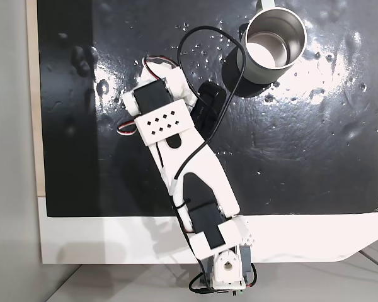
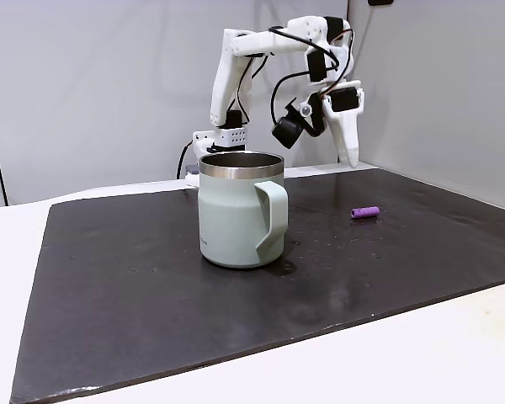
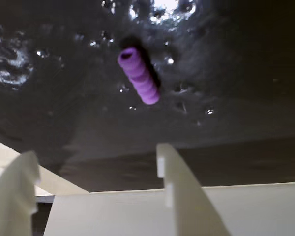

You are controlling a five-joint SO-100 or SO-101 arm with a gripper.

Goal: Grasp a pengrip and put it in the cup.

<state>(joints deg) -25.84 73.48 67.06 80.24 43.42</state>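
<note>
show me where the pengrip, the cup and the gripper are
pengrip (image 3: pixel 139 75), wrist view, on its ribbed side.
cup (image 2: pixel 227 223), a fixed view, on its outer wall.
gripper (image 3: pixel 96 169), wrist view, midway between the fingertips.

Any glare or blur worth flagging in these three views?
In a fixed view from above, the black mat shows bright glare patches. In the wrist view, the pengrip looks slightly soft and the near fingers blurred. In a fixed side view, the cup is evenly lit.

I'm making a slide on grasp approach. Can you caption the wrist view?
Open tool hovering above the purple pengrip, which lies on the black mat.
</note>
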